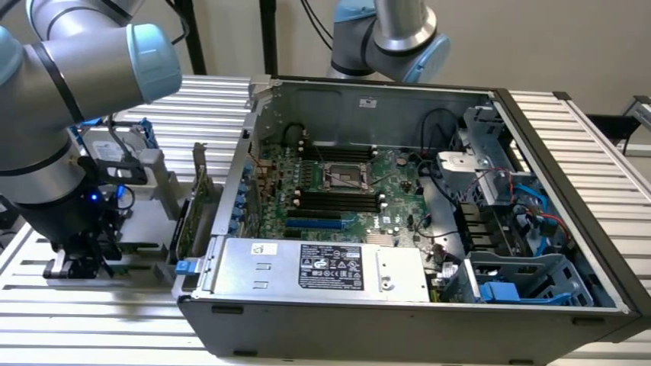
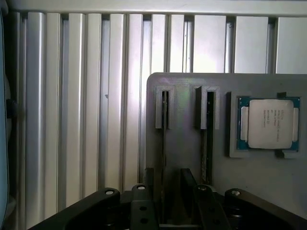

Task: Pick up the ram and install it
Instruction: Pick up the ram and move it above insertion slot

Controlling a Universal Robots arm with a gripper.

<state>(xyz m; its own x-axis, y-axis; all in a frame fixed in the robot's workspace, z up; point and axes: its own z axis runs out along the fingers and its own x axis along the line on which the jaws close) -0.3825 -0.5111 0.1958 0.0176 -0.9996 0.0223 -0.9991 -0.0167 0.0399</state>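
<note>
Observed: one arm (image 1: 61, 114) at the exterior view's left, its end effector (image 1: 87, 259) lowered close to the slatted metal tabletop (image 1: 91, 320), beside one open computer case (image 1: 407, 320).

In the wrist view the end effector (image 2: 168, 172) sits over one grey holder (image 2: 184, 143) lying on the tabletop (image 2: 72, 120); the holder has two narrow grooves, side by side, and one square recess.

Ram (image 2: 164, 139): one thin stick standing on edge in the groove farther from the recess, seen edge-on as a dark line; it lies between the two fingers (image 2: 148, 189), which stand apart, one on each side, with a gap visible on either side; no clamping seen. A second stick (image 2: 207, 143) stands in the other groove, untouched; one processor chip (image 2: 271, 123) lies flat in the recess.

Inside the case: one motherboard (image 1: 392, 187) with black slots in two banks, one on either side of the central socket (image 1: 344, 177); one grey power supply (image 1: 325, 267) along the near edge.
</note>
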